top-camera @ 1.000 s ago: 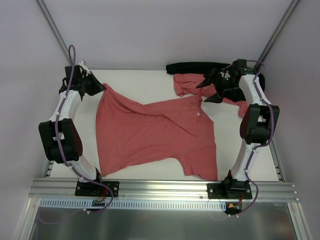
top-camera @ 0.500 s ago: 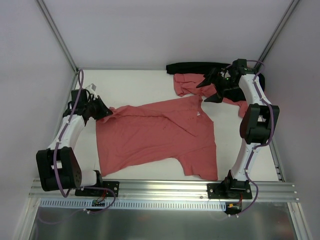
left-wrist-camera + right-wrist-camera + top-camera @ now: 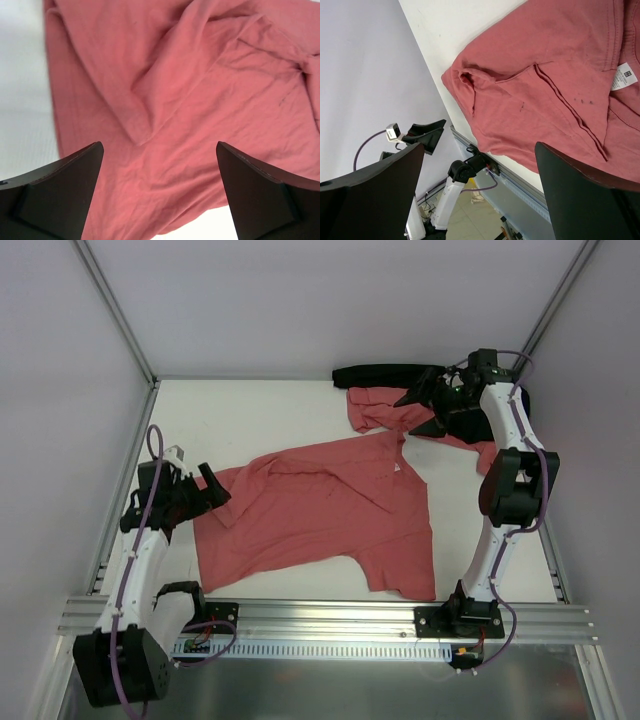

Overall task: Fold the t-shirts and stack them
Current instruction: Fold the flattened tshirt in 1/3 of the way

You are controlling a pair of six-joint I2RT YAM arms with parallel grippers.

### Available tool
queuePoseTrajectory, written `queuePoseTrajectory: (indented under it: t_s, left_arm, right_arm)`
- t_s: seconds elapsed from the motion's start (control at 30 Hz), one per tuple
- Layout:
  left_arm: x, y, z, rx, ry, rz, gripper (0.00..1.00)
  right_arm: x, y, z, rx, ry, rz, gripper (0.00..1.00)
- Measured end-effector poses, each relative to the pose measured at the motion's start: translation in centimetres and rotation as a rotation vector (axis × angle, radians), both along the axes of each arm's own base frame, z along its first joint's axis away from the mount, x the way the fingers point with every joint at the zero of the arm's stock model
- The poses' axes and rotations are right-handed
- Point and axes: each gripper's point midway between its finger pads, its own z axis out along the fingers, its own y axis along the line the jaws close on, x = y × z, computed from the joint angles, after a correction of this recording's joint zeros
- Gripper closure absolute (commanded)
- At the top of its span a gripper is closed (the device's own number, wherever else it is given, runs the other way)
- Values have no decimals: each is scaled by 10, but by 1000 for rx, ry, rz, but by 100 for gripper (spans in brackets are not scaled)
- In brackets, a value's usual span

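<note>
Hard to make out at the far right: a second salmon-red t-shirt [image 3: 372,408], crumpled, partly covered by the right arm and the right tool [image 3: 420,412]. Behind it, along the far edge of the white worktop [image 3: 260,410], a black cloth [image 3: 385,372], its right end lost behind the same arm. Impossible to say from above whether that crumpled heap is one garment or several.

In the left wrist view, only a rumpled stretch of cloth, cut off at the top, right and bottom, with a strip of worktop down the left side.

Left tool [image 3: 212,490]: wide open, both dark fingers [image 3: 60,190] far apart, nothing between them. Hangs at the left edge of the spread t-shirt [image 3: 320,515], over a pointed flap [image 3: 145,100] of cloth folded back on itself. No telling whether the tips touch the fabric.

Right tool: also fully open, fingers [image 3: 370,195] spread with nothing gripped, poised over the crumpled shirt at the far right.

Across the middle of the worktop, the spread t-shirt, lying mostly flat but creased, with a white label [image 3: 395,469] at the neck toward the far right and one sleeve reaching the near edge.
</note>
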Motion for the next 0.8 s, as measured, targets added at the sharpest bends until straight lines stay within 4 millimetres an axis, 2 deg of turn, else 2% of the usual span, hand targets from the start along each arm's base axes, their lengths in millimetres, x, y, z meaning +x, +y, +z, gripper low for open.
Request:
queuePoseTrajectory:
  t_s: [0.1,0.17,0.37,0.63,0.8]
  left_arm:
    - [-14,5,0,28,-14,36,1]
    - [-14,9,2,40,-22,56,1]
    - [9,12,-2,19,26,83,1]
    - [40,-1,-24,-72,170,98,1]
    - [44,-6,-37,-104,271,99,3]
  right_arm:
    - [2,0,5,1,-13,0,1]
    - [2,0,7,3,-17,1,1]
    - [1,0,7,4,-12,2,1]
    - [3,1,7,6,-20,2,0]
    - [5,1,7,8,-29,1,0]
